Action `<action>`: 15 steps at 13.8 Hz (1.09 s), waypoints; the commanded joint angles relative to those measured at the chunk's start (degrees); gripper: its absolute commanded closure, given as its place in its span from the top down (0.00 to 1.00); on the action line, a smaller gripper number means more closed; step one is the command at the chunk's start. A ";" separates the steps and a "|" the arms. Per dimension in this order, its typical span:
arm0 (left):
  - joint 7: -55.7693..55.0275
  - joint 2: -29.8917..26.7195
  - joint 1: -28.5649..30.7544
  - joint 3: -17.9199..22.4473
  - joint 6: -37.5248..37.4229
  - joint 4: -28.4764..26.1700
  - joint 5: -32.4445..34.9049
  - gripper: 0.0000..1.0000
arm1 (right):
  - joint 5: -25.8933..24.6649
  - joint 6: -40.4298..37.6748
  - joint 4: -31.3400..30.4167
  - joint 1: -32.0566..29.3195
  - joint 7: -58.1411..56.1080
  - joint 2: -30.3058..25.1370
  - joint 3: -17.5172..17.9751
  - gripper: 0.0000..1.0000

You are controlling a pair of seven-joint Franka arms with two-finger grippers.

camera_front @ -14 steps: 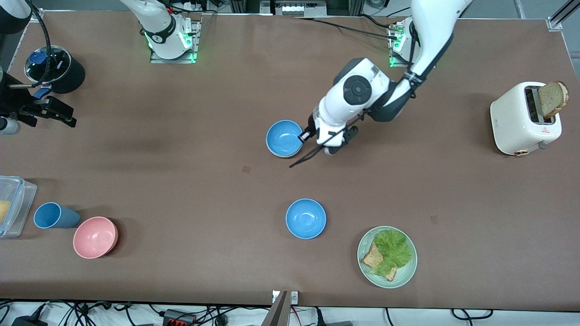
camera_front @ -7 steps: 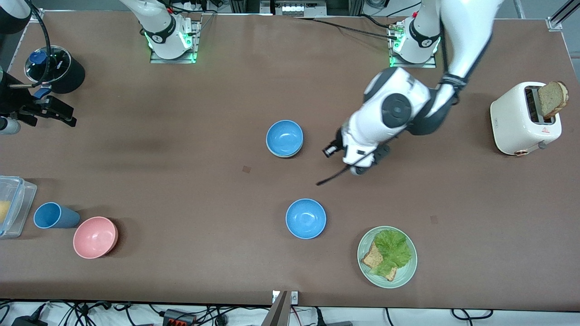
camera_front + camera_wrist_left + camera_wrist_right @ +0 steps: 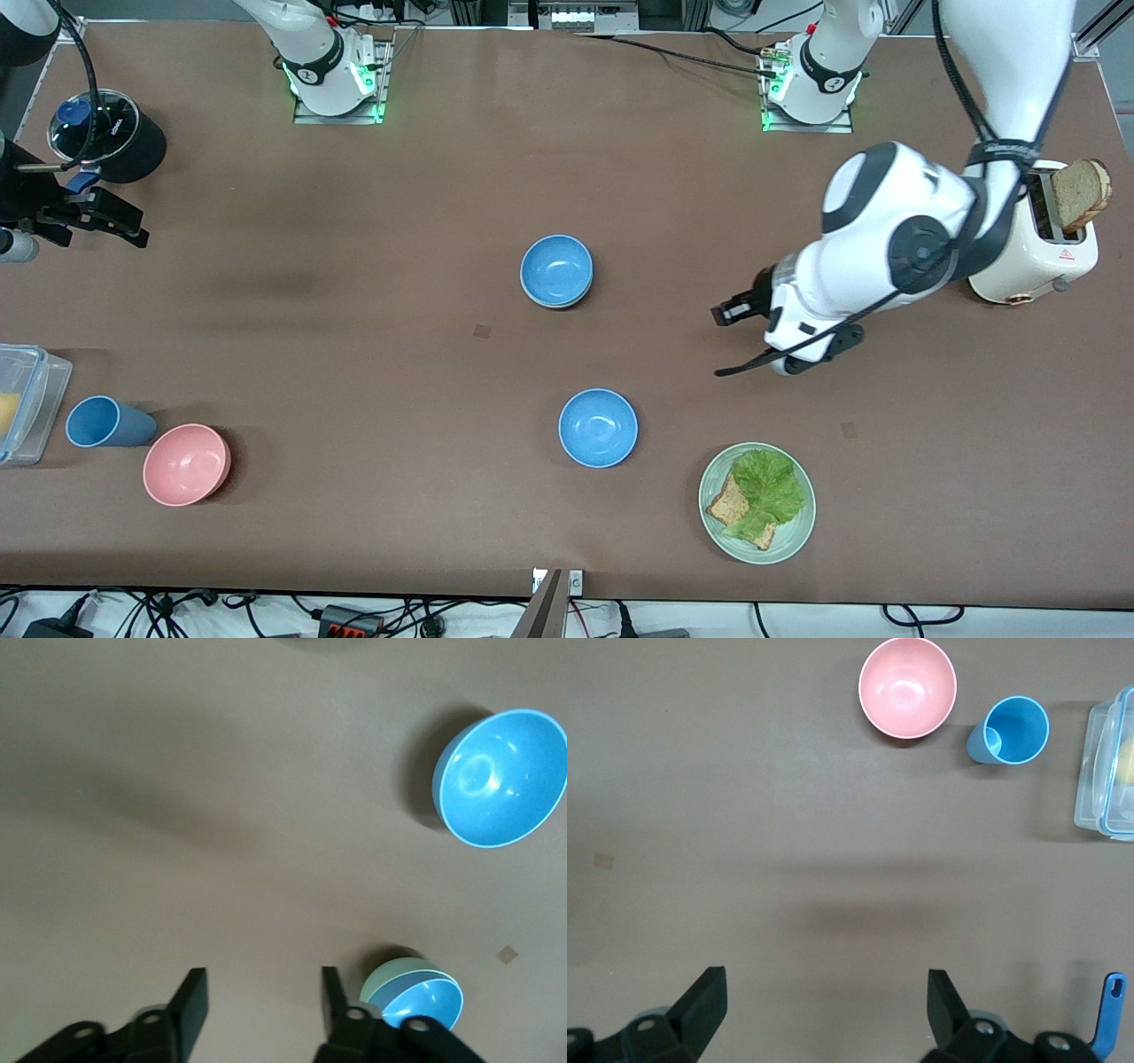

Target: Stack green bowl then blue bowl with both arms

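A blue bowl sits nested in the green bowl at the middle of the table; only the green rim shows under it. In the left wrist view the nested blue bowl shows beside my fingers. A second blue bowl stands alone, nearer the front camera, and also shows in the left wrist view. My left gripper is open and empty, over bare table between the stack and the toaster. My right gripper is open and empty, and waits at the right arm's end.
A green plate with lettuce and toast is near the front edge. A white toaster with bread stands at the left arm's end. A pink bowl, blue cup, clear container and black pot are at the right arm's end.
My left gripper has left the rim of the nested blue bowl and swung away toward the toaster. The stack stays in place. The right arm has not moved.
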 commanded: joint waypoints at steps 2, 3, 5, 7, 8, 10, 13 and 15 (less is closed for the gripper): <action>7.69 -0.49 4.47 0.34 -4.30 2.43 1.61 1.00 | 0.18 -0.98 0.58 -0.42 -0.14 -0.47 0.17 1.00; 9.18 -0.41 5.09 0.17 -6.14 4.27 2.93 1.00 | 0.10 -1.07 0.58 -0.42 -0.23 -0.47 0.17 1.00; 14.53 -0.06 5.18 0.34 -10.62 8.57 6.52 1.00 | -0.43 -0.98 0.58 -0.34 -0.40 -0.47 0.17 1.00; 19.90 -0.05 7.54 0.25 -11.69 10.43 9.26 1.00 | -0.17 -0.98 0.58 -0.42 -0.23 -0.47 0.17 1.00; 23.05 -0.05 9.04 0.25 -11.78 10.61 8.92 1.00 | -0.17 -0.98 0.58 -0.42 -0.23 -0.47 0.17 1.00; 27.55 -0.58 9.58 0.25 -11.69 10.52 8.92 1.00 | -0.17 -0.89 0.58 -0.42 -0.23 -0.38 0.17 1.00; 28.10 -5.75 9.58 3.05 -14.94 10.18 8.48 1.00 | -0.17 -0.80 0.58 -0.42 -0.23 -0.38 0.17 1.00; 28.18 -9.62 7.14 7.87 -15.21 7.90 8.48 1.00 | -0.26 -0.98 0.58 -0.42 -0.32 -0.38 0.17 1.00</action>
